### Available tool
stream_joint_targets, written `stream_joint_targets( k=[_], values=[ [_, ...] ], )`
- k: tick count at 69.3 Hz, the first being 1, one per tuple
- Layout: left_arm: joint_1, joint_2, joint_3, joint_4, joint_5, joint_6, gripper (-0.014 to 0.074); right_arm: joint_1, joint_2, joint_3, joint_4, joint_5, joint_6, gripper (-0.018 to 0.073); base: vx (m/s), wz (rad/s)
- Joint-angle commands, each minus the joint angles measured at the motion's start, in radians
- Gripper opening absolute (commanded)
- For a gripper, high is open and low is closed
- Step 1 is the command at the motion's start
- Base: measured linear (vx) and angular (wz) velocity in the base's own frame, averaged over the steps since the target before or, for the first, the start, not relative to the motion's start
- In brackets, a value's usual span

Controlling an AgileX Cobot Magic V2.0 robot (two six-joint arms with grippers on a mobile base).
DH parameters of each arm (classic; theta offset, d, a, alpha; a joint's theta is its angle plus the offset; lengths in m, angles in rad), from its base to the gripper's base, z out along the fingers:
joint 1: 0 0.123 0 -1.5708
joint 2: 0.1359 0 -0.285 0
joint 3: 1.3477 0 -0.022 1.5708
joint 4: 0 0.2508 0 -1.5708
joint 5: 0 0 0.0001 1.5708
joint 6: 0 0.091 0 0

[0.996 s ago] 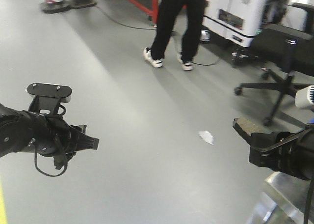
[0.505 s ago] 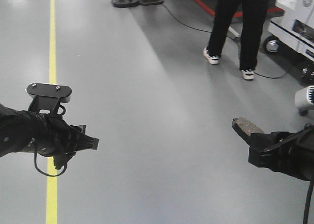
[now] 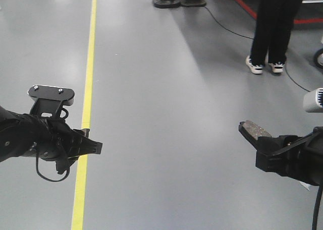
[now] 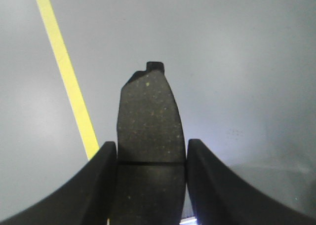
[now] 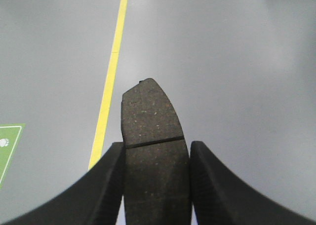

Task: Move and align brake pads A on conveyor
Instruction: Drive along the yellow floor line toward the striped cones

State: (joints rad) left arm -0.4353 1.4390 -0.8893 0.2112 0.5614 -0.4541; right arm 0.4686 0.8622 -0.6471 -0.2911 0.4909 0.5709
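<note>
Brake pads A (image 4: 148,111) are clamped singly in left gripper (image 4: 151,151) and right gripper (image 5: 157,151).

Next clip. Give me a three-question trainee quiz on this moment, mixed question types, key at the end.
1. True or false: the left gripper grips one brake pad, and the right gripper grips a second brake pad.
2. Multiple choice: the floor stripe is A) red, B) yellow, C) blue.
3. Short answer: does any view show the conveyor?
Key: 1 true; 2 B; 3 no, only bare floor lies below the arms.
</note>
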Motion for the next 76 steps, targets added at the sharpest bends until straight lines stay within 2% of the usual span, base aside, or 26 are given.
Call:
stream_joint_targets(
  k=[1, 39, 76],
  values=[
    [-0.006, -0.039, -0.025, 0.006, -0.052, -0.001, 0.0020, -0.003, -0.013, -0.027, -0.020, -0.081, -0.004, 0.0067, 0.12, 0.32],
    [-0.006, -0.039, -0.025, 0.006, -0.052, -0.001, 0.0020, -0.003, -0.013, -0.027, -0.019, -0.084, -0.004, 0.0067, 0.17, 0.16],
    [-0.006, -0.039, -0.025, 0.006, -0.052, -0.001, 0.0020, -0.003, -0.013, -0.027, -0.019, -0.083, -0.004, 0.0067, 0.34, -0.01]
  ],
)
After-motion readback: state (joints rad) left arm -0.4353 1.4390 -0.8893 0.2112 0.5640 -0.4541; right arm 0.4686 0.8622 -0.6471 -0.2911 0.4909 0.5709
